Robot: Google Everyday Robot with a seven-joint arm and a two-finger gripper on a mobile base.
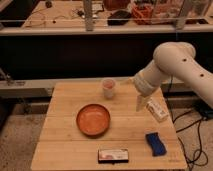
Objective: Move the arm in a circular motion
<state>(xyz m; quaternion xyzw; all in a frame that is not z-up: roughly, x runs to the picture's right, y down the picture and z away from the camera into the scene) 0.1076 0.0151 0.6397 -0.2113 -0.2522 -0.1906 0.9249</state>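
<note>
1. The arm (192, 70) is white, built of thick rounded segments, and comes in from the right edge of the view.
2. Its upper segment rises leftward from that edge to a bulbous joint (172, 52) high on the right; small dark screw holes dot the shell.
3. From the joint the forearm (159, 71) slopes down and to the left, ending in a rounded wrist (146, 83).
4. The pincer (139, 102) hangs just below the wrist, right of the view's middle, pale, spread wide and pointing down and to the left.

White arm (175, 60), pale claw (141, 102) over right of tan table (65, 125); orange bowl (93, 120), blue sponge (155, 143).
</note>
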